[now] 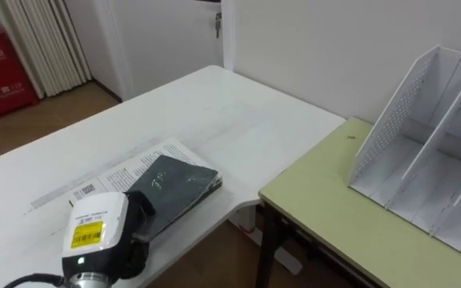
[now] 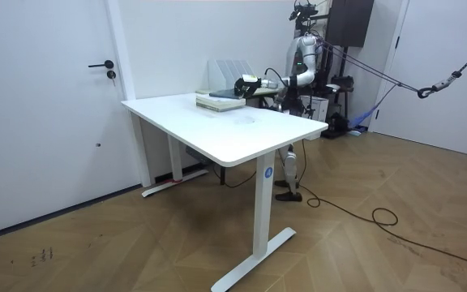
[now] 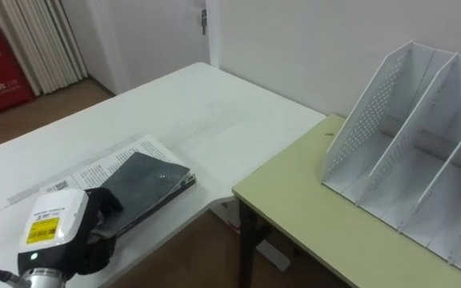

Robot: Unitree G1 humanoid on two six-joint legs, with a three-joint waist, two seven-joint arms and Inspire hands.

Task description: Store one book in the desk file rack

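Left hand at book end — grip unclear; rack well to its right — book could slip mid-carry.

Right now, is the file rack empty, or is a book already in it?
Empty, where visible: the file rack has bare compartments, and the dark book lies flat on printed paper on the white table.

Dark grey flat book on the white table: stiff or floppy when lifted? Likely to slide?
The dark grey book lies flat with straight edges, so probably fairly stiff. It looks fairly thick, so likely has some weight. It rests on a white printed booklet, so a push may slide it, perhaps dragging that along.
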